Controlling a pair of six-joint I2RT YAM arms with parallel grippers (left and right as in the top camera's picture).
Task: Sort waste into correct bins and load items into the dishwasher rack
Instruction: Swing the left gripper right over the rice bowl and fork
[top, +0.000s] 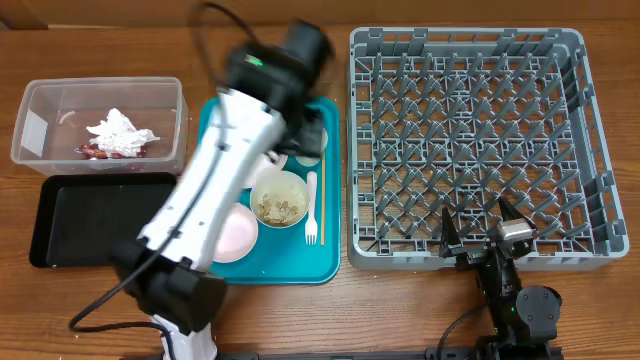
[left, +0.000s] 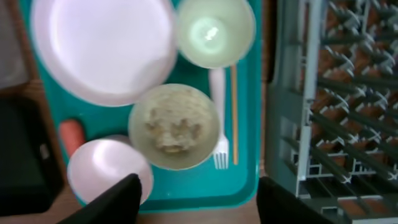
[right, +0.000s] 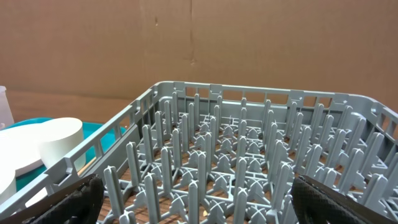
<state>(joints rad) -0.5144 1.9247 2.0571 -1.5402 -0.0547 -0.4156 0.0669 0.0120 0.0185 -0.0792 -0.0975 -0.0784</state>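
**Overhead view**
- Clear tub, upper left: holds the crumpled white napkin and, under it, the red wrapper.
- Black tray, left, just below the tub.
- Teal tray, centre, crossed by the blurred left arm; its gripper cannot be made out here.
- On the teal tray: small white bowl with beige food scraps, pink plate at its lower left, white fork and wooden chopstick at its right.
- Dishwasher rack, right half of the frame.
- Right gripper, at the rack's lower edge, fingers spread wide, nothing between them.

**Left wrist view**
- Left gripper, bottom edge, fingers apart and holding nothing, above the teal tray's near rim.
- Large white plate upper left; white cup top centre; bowl centre; fork and chopstick side by side to its right.
- Orange carrot, left, touching the pink plate lower left.
- Rack along the right edge.

**Right wrist view**
- Rack pegs fill the centre; dark fingers in both lower corners, wide apart.
- Cup and plate at left edge, outside the rack.
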